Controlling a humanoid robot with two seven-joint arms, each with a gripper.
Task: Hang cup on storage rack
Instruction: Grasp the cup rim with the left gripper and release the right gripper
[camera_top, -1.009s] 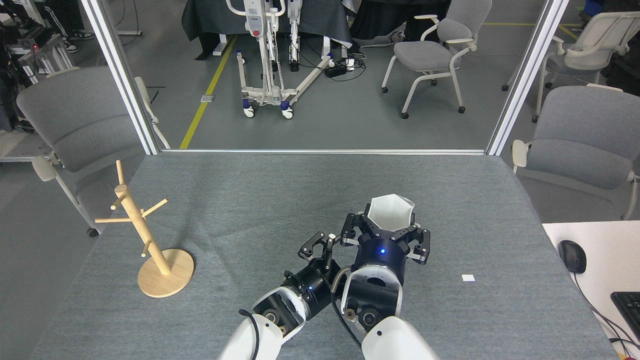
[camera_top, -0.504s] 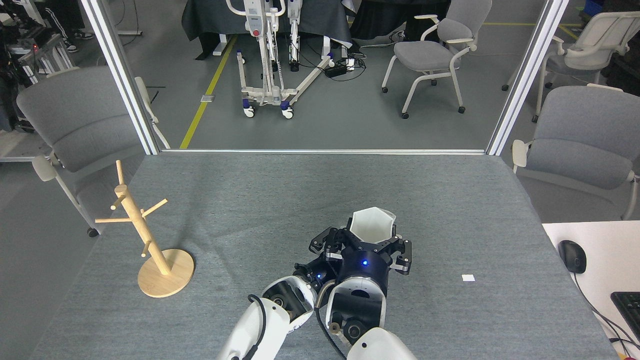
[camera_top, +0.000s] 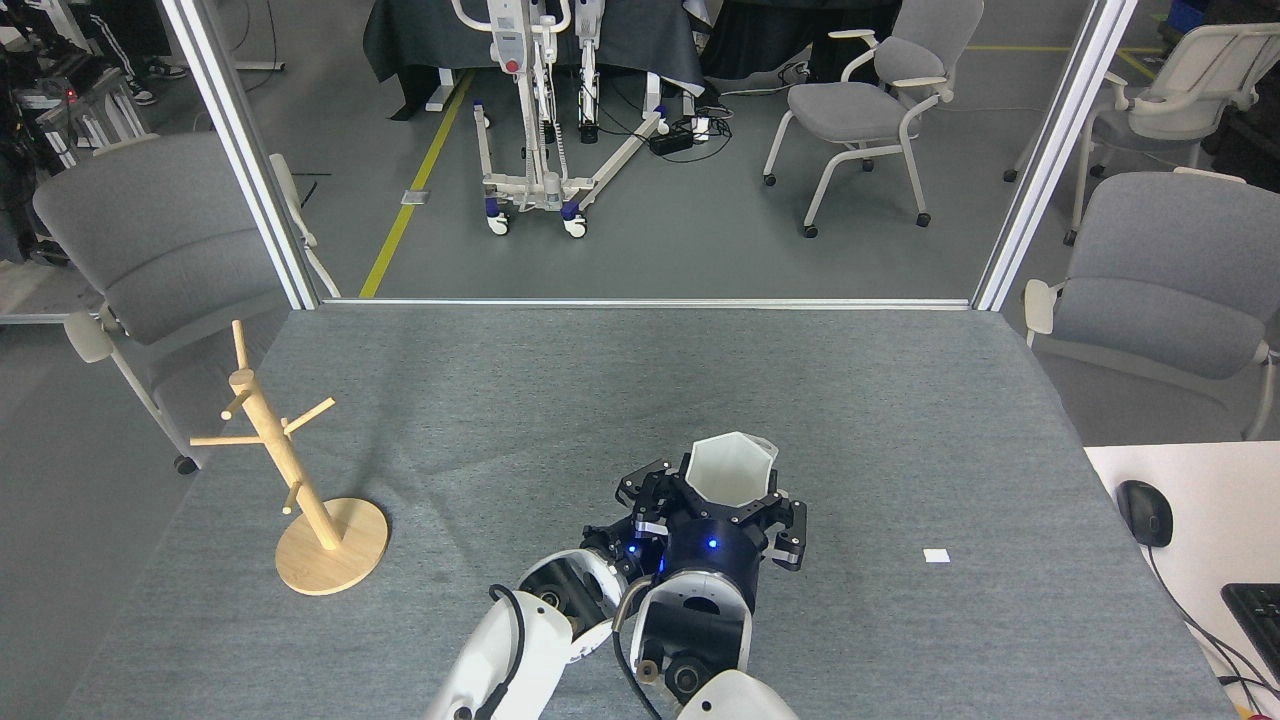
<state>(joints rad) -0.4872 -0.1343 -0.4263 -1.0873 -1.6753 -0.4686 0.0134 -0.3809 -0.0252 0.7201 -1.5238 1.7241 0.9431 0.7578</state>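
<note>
The white faceted cup (camera_top: 730, 466) is held above the grey table, mouth facing up and away, with my right gripper (camera_top: 730, 506) shut around its lower part. My left gripper (camera_top: 645, 496) sits close against the cup's left side. It is largely hidden behind the right gripper, so its state is unclear. The wooden storage rack (camera_top: 288, 455) stands upright on its round base (camera_top: 340, 555) near the table's left edge, well left of both grippers, with all its pegs bare.
A small white tag (camera_top: 936, 556) lies on the grey table (camera_top: 600, 390) to the right. A white desk (camera_top: 1190, 480) with a mouse (camera_top: 1143, 512) and keyboard (camera_top: 1262, 612) adjoins the right edge. Grey chairs (camera_top: 150, 240) stand beside the table.
My right gripper has carried the cup left and nearer to me. The left arm has drawn back and closed in against the right gripper. The rack has not moved.
</note>
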